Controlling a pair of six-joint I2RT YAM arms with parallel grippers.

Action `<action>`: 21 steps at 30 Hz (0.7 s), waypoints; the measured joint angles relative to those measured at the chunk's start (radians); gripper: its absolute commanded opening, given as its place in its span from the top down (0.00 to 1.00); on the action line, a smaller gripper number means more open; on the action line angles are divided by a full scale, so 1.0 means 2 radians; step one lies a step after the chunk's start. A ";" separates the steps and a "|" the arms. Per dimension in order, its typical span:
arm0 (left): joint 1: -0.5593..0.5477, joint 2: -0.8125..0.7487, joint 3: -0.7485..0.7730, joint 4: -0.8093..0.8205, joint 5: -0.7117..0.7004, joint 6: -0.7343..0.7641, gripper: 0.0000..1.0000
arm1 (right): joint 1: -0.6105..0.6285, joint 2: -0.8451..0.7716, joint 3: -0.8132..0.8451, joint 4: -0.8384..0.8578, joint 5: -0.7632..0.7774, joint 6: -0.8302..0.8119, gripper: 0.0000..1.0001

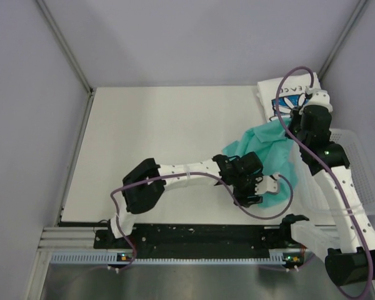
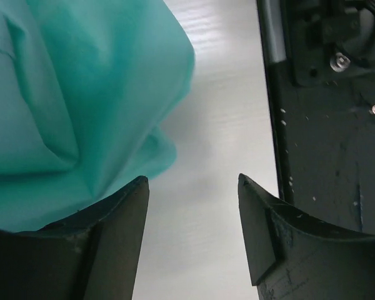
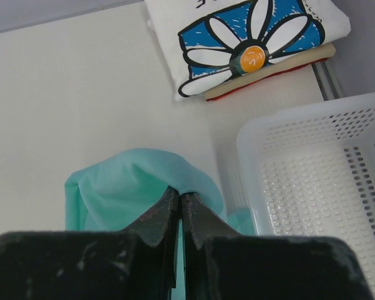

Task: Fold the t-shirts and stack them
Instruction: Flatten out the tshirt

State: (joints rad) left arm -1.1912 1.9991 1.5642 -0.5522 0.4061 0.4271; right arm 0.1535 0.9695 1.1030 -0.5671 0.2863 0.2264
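Observation:
The teal-green t-shirt [image 1: 262, 153] lies crumpled at the right of the table, with one fold lifted. My right gripper [image 1: 292, 133] is shut on that fold, and in the right wrist view the cloth [image 3: 131, 187] drapes over the closed tips [image 3: 180, 192]. The white daisy-print t-shirt [image 1: 289, 94] lies folded at the back right corner [image 3: 250, 44]. My left gripper [image 1: 255, 192] sits at the near edge of the teal shirt. It is open [image 2: 194, 187] with only bare table between its fingers, and the teal cloth [image 2: 81, 94] lies to its left.
A white mesh basket [image 1: 356, 175] stands at the right edge, beside the teal shirt [image 3: 319, 175]. The daisy shirt rests on a thin beige and red layer [image 3: 269, 78]. The black base rail [image 2: 325, 125] runs along the near edge, close to the left gripper.

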 measured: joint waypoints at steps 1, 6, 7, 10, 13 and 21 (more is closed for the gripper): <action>-0.002 0.020 0.025 0.001 -0.004 -0.007 0.36 | 0.000 0.000 -0.002 0.001 0.000 -0.002 1.00; -0.008 0.072 0.072 -0.002 -0.030 -0.019 0.37 | -0.001 -0.002 -0.002 0.002 0.000 -0.005 1.00; -0.010 0.081 0.076 -0.005 -0.034 -0.021 0.38 | -0.001 -0.003 -0.002 0.002 0.000 -0.005 1.00; -0.017 0.096 0.081 -0.015 -0.050 -0.022 0.40 | -0.001 -0.008 -0.006 0.005 -0.001 -0.007 1.00; -0.024 0.110 0.092 -0.023 -0.072 -0.024 0.50 | -0.001 -0.011 -0.008 0.008 -0.004 -0.008 1.00; -0.027 0.129 0.113 -0.023 -0.124 -0.033 1.00 | -0.001 -0.024 -0.009 0.013 -0.011 -0.008 1.00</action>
State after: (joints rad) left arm -1.2442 2.2566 1.7897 -0.5987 0.1577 0.3607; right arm 0.1520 0.9222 1.0859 -0.5419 0.2638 0.2096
